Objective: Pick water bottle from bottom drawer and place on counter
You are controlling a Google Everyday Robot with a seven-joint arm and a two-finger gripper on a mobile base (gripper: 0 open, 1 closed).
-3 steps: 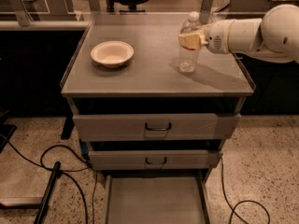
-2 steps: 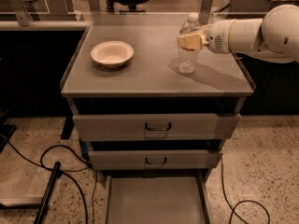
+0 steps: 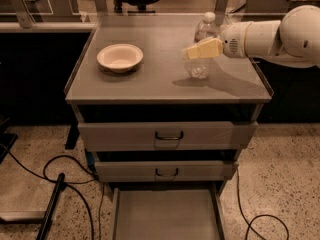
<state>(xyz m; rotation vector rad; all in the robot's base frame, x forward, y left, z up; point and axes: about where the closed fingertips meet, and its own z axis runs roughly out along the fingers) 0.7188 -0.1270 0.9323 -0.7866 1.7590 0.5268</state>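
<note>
Counter, frame right: water bottle upright, gripper at its middle, arm crossing from right edge.
Counter left: bowl.
Between them: open lane.
Bottom drawer, lower centre: open, reachable from above.

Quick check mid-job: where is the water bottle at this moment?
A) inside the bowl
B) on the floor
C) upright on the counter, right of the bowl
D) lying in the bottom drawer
C: the water bottle stands upright on the counter, to the right of the bowl, with the tool at its middle.
</note>
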